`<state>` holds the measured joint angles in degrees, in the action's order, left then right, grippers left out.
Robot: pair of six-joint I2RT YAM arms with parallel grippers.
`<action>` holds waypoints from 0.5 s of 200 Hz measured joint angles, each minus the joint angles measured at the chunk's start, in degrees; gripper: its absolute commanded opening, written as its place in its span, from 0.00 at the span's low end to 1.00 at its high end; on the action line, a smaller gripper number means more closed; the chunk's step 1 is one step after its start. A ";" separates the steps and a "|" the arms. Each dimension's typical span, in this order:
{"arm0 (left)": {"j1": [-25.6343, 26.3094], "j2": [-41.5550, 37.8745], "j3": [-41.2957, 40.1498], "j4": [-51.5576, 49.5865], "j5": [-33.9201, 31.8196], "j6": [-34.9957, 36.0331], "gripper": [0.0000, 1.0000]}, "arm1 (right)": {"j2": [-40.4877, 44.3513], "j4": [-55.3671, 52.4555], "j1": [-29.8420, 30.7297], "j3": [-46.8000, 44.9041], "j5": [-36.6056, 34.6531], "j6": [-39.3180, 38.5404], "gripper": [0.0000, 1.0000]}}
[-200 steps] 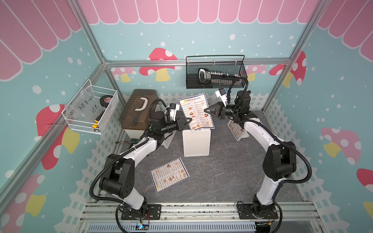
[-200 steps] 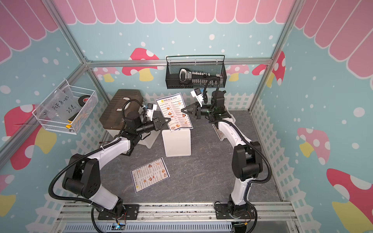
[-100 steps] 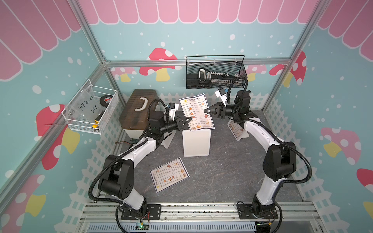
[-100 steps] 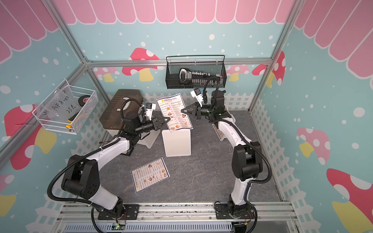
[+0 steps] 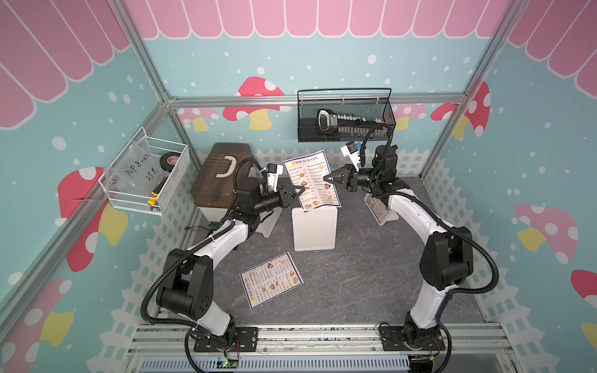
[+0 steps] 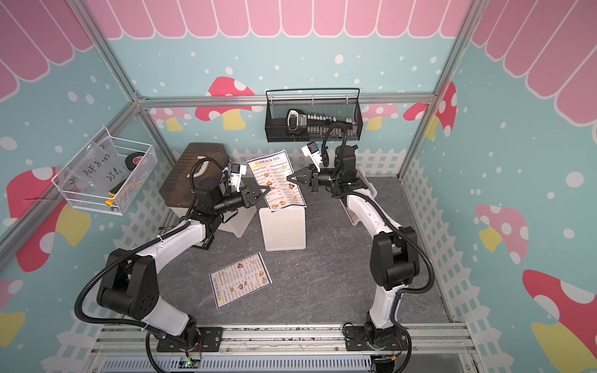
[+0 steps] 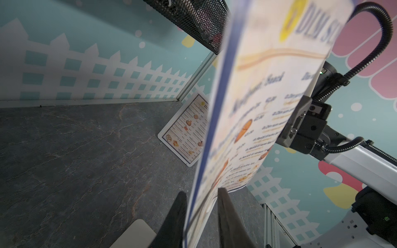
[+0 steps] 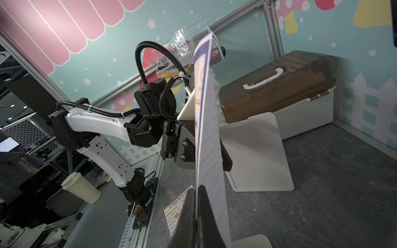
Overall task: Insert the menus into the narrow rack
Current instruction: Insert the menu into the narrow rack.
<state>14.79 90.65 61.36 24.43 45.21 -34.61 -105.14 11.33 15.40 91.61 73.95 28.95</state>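
Rack (image 5: 314,231), white and narrow, is standing in the middle of the grey surface (image 5: 371,274). An upright menu (image 5: 311,182) is hanging right above the rack, its printed face tilting toward the top cameras and its lower edge meeting the rack's top. I cannot tell whether that edge is entering the slot.

The right gripper (image 5: 327,178) is reaching in from the rack's right side and pinching the sheet's edge, its jaws pressed flat on it. The left gripper (image 5: 298,192) is reaching in from the rack's left side with its jaws spread a little. In the left wrist view its fingers (image 7: 227,214) are standing on either side of the sheet, with a gap showing on both sides.

A second menu (image 5: 271,279) is lying flat and face up in front of the rack. A third menu (image 7: 184,131) is leaning at a slant to the right of the rack, by the side wall (image 7: 86,75), and the right arm (image 5: 413,210) is partly hiding it in both top views.
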 measured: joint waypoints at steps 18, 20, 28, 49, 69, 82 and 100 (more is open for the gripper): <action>-0.17 -0.17 -0.02 0.37 0.00 -0.22 0.32 | 0.00 0.00 0.04 0.00 -0.63 0.00 0.00; -0.20 -0.17 -0.02 0.44 -0.02 -0.24 0.32 | 0.00 -0.02 0.04 0.00 -0.68 0.00 0.00; -0.26 -0.20 -0.02 0.57 -0.02 -0.44 0.34 | 0.00 -0.02 0.04 0.00 -1.01 0.00 0.00; -0.42 -0.20 -0.09 0.81 0.00 -0.85 0.38 | 0.00 -0.28 0.04 0.00 -1.73 -0.02 0.00; -0.52 -0.20 -0.20 0.96 0.00 -1.03 0.39 | -0.11 -0.79 0.04 0.00 -2.58 -0.22 0.00; -0.52 -0.20 -0.28 1.05 0.00 -1.03 0.40 | -0.35 -1.51 0.04 0.09 -3.04 -0.70 0.00; -0.52 -0.22 -0.31 1.16 0.00 -1.03 0.41 | -1.07 -3.17 0.04 0.72 -3.63 -1.97 0.00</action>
<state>14.26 90.43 61.06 25.58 45.21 -35.64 -106.21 8.16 15.44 92.33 70.32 26.98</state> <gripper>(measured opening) 0.402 0.047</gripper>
